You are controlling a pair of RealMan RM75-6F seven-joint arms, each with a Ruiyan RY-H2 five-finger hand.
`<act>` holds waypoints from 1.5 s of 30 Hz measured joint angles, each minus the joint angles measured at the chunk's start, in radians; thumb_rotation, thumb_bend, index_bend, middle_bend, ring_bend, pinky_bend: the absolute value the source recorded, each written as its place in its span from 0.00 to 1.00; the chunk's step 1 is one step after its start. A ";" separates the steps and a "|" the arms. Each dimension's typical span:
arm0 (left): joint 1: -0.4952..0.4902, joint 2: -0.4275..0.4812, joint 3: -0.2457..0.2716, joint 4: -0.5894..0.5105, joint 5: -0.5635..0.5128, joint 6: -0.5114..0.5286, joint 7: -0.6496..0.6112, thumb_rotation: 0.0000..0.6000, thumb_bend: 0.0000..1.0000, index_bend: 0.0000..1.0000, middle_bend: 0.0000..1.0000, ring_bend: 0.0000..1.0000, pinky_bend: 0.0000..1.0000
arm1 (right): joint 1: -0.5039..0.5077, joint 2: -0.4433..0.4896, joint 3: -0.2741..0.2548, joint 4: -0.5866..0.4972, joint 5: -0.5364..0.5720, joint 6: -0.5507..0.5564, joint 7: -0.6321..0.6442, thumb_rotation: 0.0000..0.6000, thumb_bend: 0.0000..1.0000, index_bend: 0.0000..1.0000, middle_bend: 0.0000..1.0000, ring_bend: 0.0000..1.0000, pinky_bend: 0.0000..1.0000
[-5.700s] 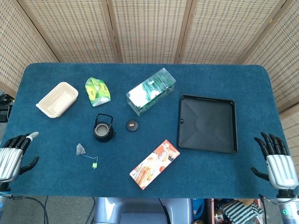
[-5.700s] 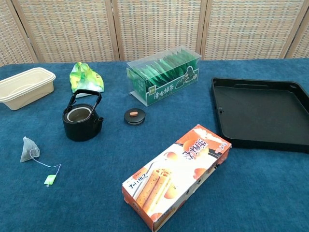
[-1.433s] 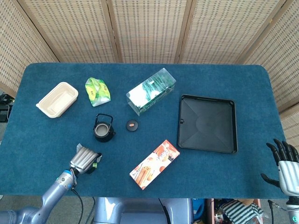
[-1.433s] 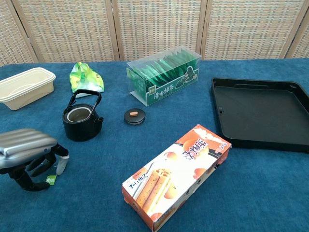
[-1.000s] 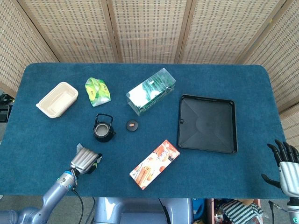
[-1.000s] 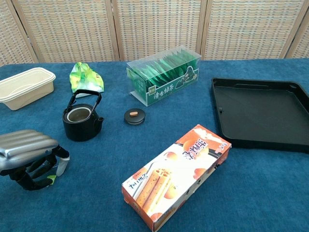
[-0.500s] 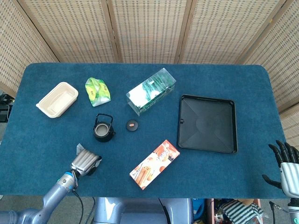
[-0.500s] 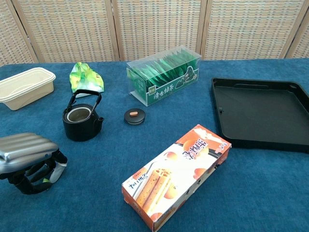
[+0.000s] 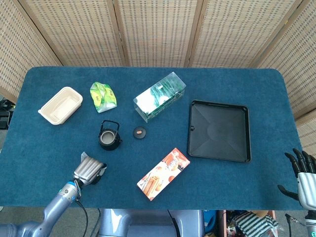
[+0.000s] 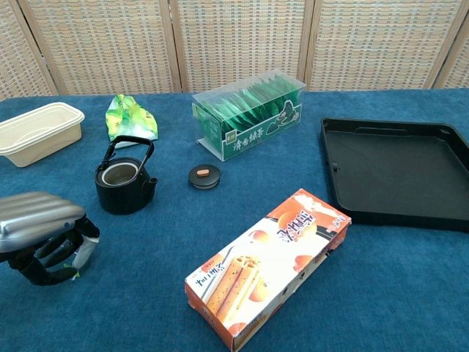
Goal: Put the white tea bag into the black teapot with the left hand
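A snack box lies beside a black tray.

Bright even light, soft shadows, sharp pics

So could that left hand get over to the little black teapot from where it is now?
Probably yes. The left hand sits low on the table, a short way in front of the black teapot, with only bare blue cloth between them. The teapot's lid lies off to the side, so its mouth is open.

A blue-clothed table carries everything. Beyond the left hand's fingers stands the black teapot. Its lid lies just beside.
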 measured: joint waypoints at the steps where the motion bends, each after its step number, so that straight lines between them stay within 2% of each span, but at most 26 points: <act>1: 0.001 0.008 -0.002 -0.008 0.009 0.005 -0.009 1.00 0.42 0.67 0.76 0.67 0.64 | 0.000 0.000 0.000 0.000 0.000 0.000 0.001 1.00 0.00 0.17 0.15 0.01 0.12; 13: 0.023 0.088 -0.025 -0.084 0.144 0.087 -0.140 1.00 0.42 0.67 0.76 0.67 0.64 | 0.000 -0.002 0.001 0.004 -0.003 0.000 0.006 1.00 0.00 0.17 0.15 0.01 0.12; 21: 0.035 0.140 -0.061 -0.125 0.240 0.164 -0.219 1.00 0.42 0.67 0.76 0.67 0.64 | -0.001 -0.002 0.001 0.004 -0.003 -0.001 0.008 1.00 0.00 0.17 0.15 0.01 0.12; 32: 0.049 0.187 -0.109 -0.147 0.281 0.226 -0.269 1.00 0.42 0.67 0.76 0.67 0.64 | -0.004 -0.004 0.001 0.007 0.000 -0.001 0.011 1.00 0.00 0.17 0.15 0.01 0.12; 45: 0.005 0.189 -0.196 -0.144 0.277 0.223 -0.281 1.00 0.42 0.67 0.76 0.67 0.64 | -0.001 -0.011 0.004 0.015 0.010 -0.014 0.018 1.00 0.00 0.17 0.15 0.01 0.12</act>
